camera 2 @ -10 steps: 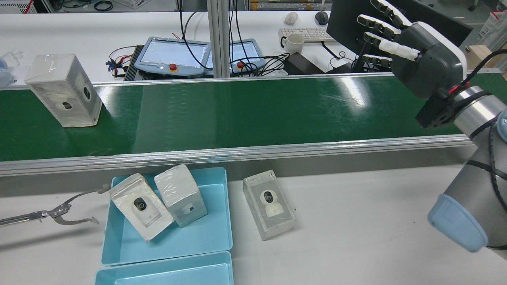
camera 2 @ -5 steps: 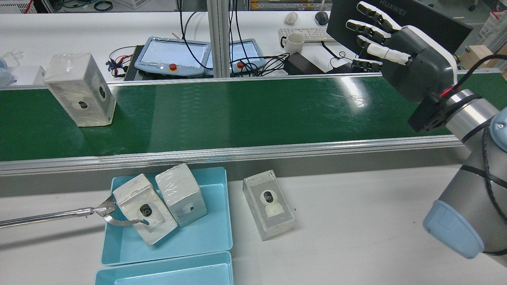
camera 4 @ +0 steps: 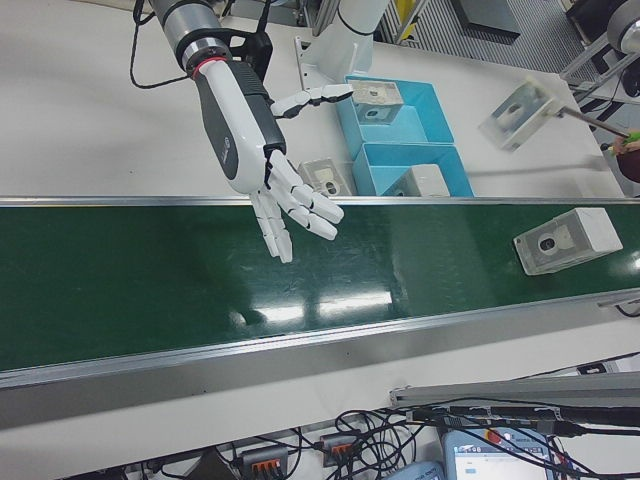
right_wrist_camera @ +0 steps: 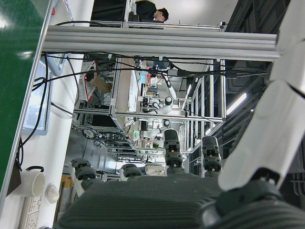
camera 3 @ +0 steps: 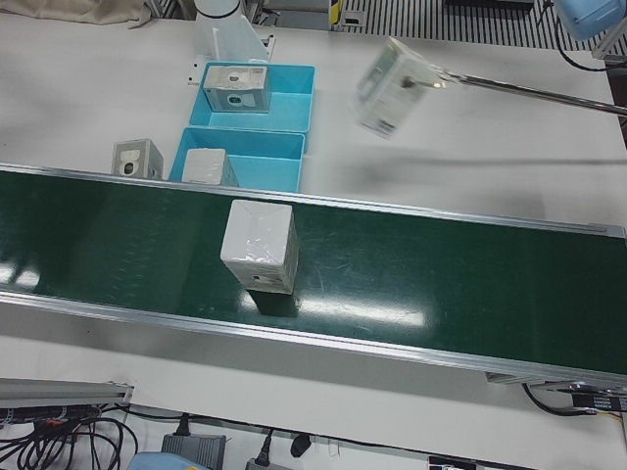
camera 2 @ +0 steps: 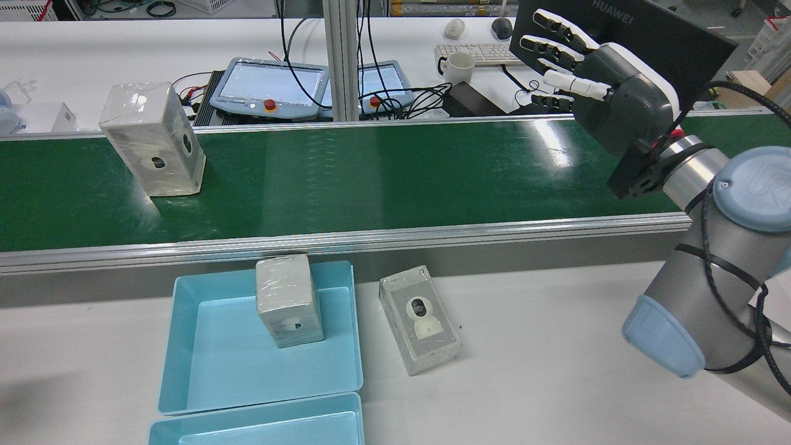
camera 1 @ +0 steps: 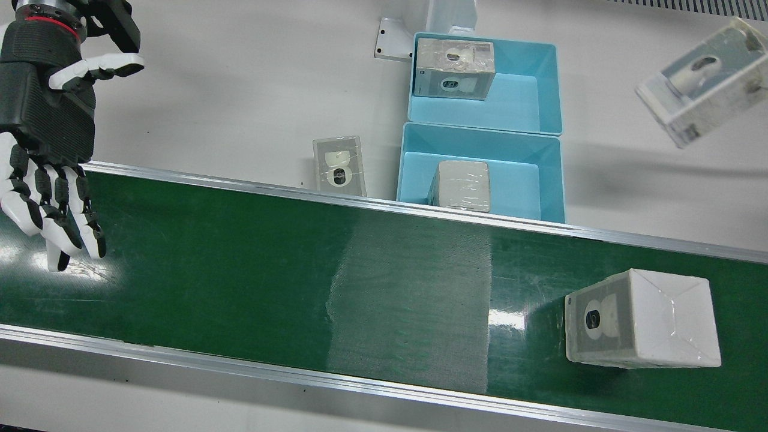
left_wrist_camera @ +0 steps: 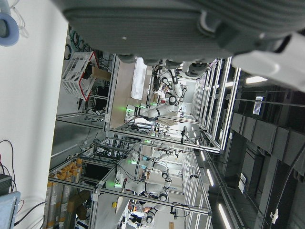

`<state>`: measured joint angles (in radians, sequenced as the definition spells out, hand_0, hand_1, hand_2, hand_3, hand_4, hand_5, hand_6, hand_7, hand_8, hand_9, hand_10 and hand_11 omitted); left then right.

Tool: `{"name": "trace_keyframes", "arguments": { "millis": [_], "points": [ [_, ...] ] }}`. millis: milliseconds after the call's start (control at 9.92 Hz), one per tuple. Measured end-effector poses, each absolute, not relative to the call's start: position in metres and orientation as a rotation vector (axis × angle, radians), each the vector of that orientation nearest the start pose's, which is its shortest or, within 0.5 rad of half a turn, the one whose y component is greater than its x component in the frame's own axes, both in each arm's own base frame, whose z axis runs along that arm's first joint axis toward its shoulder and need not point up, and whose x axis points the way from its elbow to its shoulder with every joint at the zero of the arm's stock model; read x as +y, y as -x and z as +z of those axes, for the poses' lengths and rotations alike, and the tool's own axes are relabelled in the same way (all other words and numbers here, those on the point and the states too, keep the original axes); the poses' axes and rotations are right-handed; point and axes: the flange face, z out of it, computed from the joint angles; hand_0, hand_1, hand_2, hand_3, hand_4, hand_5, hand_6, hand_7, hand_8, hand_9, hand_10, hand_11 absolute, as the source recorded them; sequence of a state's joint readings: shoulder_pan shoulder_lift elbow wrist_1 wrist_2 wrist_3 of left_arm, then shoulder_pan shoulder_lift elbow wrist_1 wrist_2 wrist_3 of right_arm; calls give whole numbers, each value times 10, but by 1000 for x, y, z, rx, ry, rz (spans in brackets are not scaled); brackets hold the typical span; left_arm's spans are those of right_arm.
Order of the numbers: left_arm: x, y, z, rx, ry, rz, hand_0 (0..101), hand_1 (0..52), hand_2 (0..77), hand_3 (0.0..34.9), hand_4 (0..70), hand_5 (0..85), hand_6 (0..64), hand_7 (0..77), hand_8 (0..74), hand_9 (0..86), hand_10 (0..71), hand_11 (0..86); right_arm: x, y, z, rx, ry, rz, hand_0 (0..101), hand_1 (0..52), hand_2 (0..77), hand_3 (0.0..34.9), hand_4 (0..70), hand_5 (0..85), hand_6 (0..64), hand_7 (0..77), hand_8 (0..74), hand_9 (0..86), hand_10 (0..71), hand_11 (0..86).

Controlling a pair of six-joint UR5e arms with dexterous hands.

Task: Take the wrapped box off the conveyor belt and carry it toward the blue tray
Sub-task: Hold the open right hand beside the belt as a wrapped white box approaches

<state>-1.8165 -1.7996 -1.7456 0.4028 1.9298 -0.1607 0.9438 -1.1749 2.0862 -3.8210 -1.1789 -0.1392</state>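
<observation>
The right hand (camera 2: 593,80) hovers over the belt (camera 2: 383,179) with fingers apart, empty. The box (camera 2: 154,139) stands on the belt, well apart from it. The left hand is open and empty.

- The right hand (camera 2: 593,80) is held up in the air, palm facing sideways, its fingers (camera 4: 290,210) spread and nearly straight, holding nothing.
- The right arm (camera 2: 710,259) bends up to it from the near side.
- The left hand shows only in its own camera (left_wrist_camera: 190,28), open and empty.
</observation>
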Motion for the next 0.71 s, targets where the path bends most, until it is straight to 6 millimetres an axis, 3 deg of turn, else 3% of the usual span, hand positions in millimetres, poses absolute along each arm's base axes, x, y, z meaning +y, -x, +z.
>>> {"name": "trace_keyframes", "arguments": {
  "millis": [705],
  "points": [
    [-510, 229, 522, 2225, 306, -2244, 0, 0, 5, 0, 0, 5, 0, 5, 5, 5, 5, 0, -528, 175, 310, 2601, -243, -2042, 390, 82, 136, 303, 54, 147, 0, 164, 0, 22, 44, 71]
  ]
}}
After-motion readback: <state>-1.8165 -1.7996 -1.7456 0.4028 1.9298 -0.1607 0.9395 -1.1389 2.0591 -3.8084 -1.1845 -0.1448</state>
